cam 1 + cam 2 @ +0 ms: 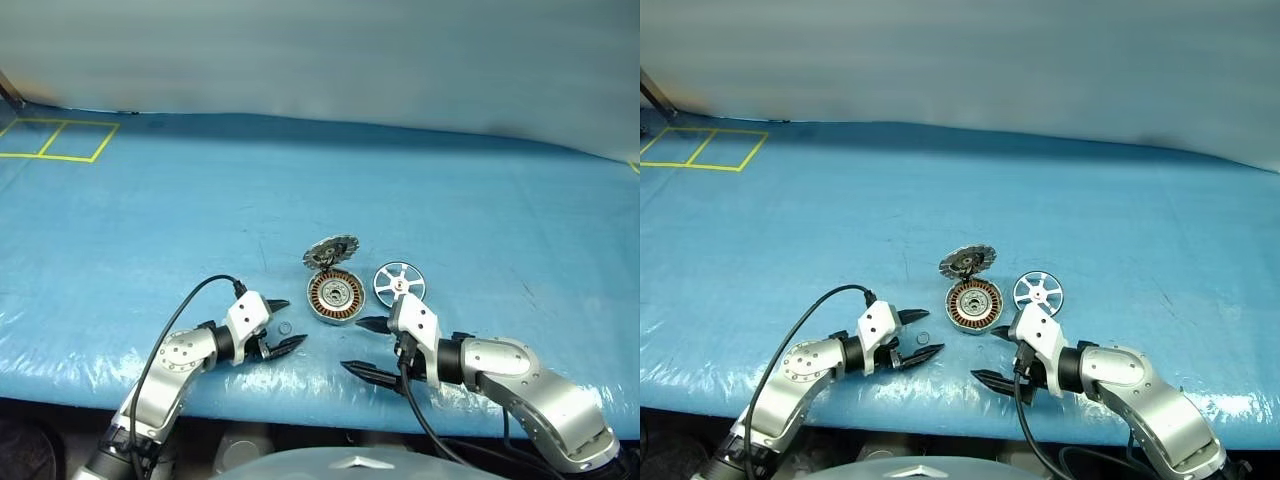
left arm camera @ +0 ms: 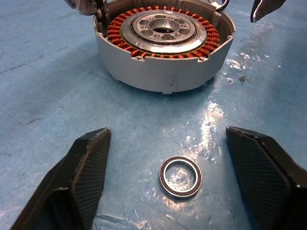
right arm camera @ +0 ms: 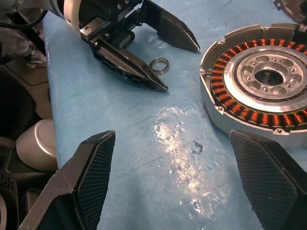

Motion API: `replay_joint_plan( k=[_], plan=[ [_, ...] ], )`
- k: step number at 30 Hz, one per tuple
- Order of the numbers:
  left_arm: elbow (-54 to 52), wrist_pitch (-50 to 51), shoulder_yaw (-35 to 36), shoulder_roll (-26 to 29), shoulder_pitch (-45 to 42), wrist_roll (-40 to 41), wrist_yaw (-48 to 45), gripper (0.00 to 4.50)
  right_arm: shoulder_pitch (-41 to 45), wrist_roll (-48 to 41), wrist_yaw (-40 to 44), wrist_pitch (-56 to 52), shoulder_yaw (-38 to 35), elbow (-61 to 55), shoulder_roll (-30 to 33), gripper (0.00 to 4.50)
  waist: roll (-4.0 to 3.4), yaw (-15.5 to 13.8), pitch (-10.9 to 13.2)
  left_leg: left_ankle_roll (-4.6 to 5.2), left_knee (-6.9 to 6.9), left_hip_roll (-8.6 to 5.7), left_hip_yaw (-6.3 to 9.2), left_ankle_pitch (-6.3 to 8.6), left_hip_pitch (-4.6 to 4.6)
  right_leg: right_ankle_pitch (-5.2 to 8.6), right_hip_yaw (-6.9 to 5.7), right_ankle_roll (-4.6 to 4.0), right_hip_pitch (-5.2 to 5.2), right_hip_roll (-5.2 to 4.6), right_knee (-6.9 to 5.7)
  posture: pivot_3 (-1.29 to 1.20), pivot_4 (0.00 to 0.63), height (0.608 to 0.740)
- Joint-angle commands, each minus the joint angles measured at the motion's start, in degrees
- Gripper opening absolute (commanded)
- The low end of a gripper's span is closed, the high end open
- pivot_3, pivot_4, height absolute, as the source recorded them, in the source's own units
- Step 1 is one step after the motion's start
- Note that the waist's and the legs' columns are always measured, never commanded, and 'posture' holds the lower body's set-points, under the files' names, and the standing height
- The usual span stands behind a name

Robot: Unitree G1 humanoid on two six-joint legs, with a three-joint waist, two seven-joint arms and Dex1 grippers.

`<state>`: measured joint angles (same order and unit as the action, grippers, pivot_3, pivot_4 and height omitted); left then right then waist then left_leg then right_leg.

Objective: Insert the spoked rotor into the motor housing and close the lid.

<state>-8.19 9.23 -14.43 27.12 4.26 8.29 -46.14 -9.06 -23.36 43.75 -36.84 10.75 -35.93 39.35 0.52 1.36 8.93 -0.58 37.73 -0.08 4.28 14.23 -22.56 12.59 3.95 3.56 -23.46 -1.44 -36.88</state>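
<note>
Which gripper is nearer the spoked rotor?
Right. The right gripper sits just in front of the rotor, its upper fingertip close below it. The left gripper is farther off, on the other side of the housing, straddling a small ring.

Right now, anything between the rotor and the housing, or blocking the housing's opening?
Nothing visible. The rotor lies flat on the blue table cover just right of the housing, apart from it, with bare cover between. The lid stands tilted up behind the housing, so the windings are open. A small ring lies off to the left.
</note>
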Motion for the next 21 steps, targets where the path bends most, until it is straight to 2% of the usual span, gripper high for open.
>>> replay_joint_plan(
  k=[1,6,17,21],
  plan=[
    [1.2,1.1,-0.7,0.2,0.7,-0.1,-0.3,2.22,0.5,0.9,-0.1,1.7,0.2,0.1,0.1,4.01,0.0,0.0,0.0,0.0,-0.01,0.0,0.0,0.0,0.0,0.0,0.0,0.0,-0.01,0.0,0.0,0.0,0.15,0.74],
    [1.0,3.2,-0.7,1.5,1.1,0.4,-1.5,0.65,0.7,1.7,-0.3,1.9,0.3,0.3,-0.2,4.01,0.0,0.0,0.0,0.0,0.0,0.0,0.0,0.0,0.01,0.0,0.0,0.0,0.0,0.0,0.0,0.0,0.15,0.74],
    [3.2,0.0,-0.4,1.9,0.2,-2.1,0.6,0.65,1.7,3.8,-1.4,1.9,1.1,0.7,-0.4,4.01,-0.01,0.2,0.0,0.0,-0.01,0.01,0.0,0.0,0.03,0.0,0.0,0.0,0.0,0.01,-0.01,0.0,0.15,0.74],
    [3.3,-3.5,1.6,-0.4,-1.1,-1.4,3.1,0.65,1.7,3.9,-1.5,2.3,0.8,1.1,-0.9,4.01,-0.01,0.1,0.0,0.0,0.04,0.02,0.0,0.0,0.05,0.0,0.0,0.0,0.03,0.01,-0.04,0.0,0.15,0.74]
  ],
)
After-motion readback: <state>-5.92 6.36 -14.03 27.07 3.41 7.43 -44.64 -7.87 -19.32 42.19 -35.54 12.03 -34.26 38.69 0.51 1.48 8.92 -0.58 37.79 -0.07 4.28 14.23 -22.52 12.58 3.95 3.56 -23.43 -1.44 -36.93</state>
